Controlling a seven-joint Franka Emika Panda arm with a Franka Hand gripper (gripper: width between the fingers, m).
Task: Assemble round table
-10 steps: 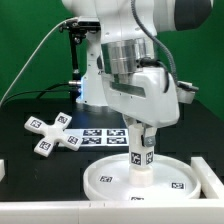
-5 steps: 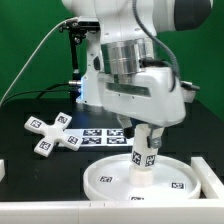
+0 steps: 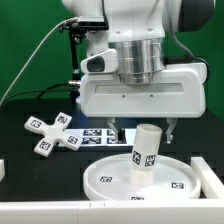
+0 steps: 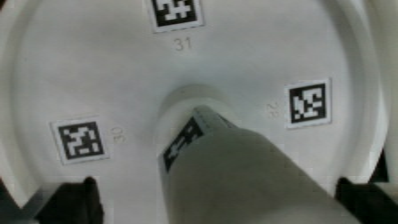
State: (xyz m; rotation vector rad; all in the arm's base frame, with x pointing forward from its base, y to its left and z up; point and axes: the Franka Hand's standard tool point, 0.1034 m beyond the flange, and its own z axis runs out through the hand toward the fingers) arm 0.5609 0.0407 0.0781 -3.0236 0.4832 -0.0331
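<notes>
The white short cylindrical leg point(image 3: 145, 152) stands on the middle of the large rimmed round disc point(image 3: 100, 178), leaning toward the exterior view's right. My gripper point(image 3: 147, 129) is open above it. Its two fingers point(image 3: 122, 128) hang wide apart on either side of the leg's top, with gaps showing. In the wrist view the leg point(image 4: 240, 165) rises toward the camera between the fingertips point(image 4: 75, 200), with the disc point(image 4: 107, 70) and its tags beneath. The cross-shaped four-armed base point(image 3: 50, 133) lies on the black table at the exterior view's left.
The marker board point(image 3: 98, 135) lies flat on the table behind the disc. A white block point(image 3: 212, 172) sits at the exterior view's right edge, and another white piece point(image 3: 3, 168) at the left edge. A green backdrop stands behind the arm.
The gripper was shut on the upright leg. It has since turned about its axis and opened. The leg has tipped toward the exterior view's right.
</notes>
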